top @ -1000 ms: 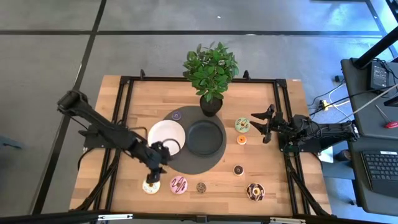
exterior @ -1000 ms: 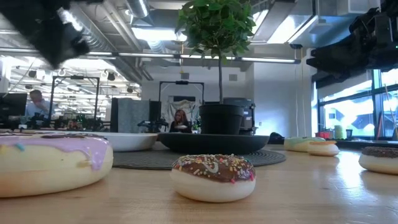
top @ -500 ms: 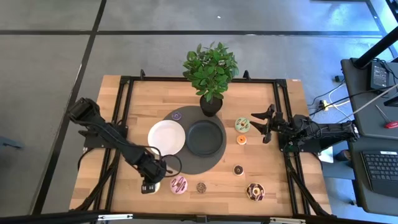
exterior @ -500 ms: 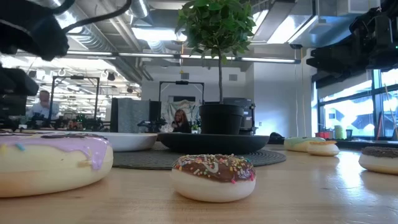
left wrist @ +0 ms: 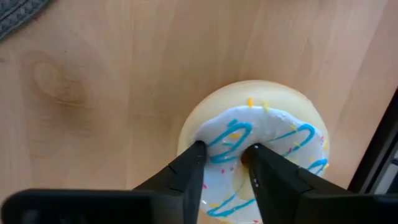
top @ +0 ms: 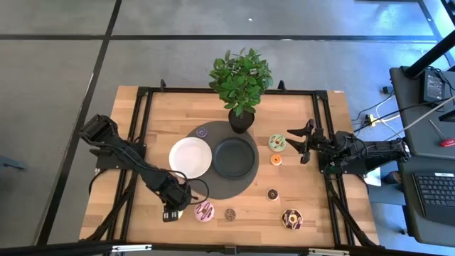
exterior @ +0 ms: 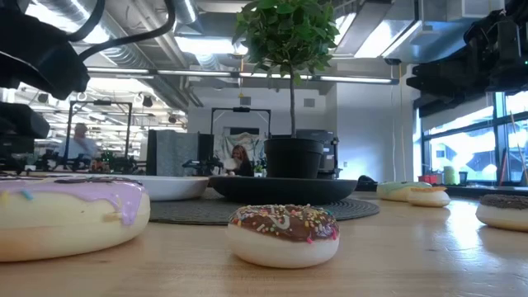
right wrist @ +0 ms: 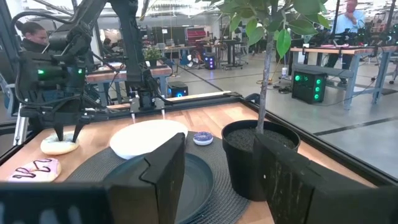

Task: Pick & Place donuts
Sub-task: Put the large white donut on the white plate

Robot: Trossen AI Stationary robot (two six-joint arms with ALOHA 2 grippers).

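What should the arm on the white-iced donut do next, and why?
Probably close the left gripper. Its fingers are down on the cream donut with part of the ring between them, seemingly not yet squeezed, so pinching comes before lifting. The right gripper waits open.

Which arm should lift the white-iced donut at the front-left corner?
Left. Its gripper is already down on the white-iced donut, fingers on the icing around the hole. The right gripper waits open across the table, by the green donut.
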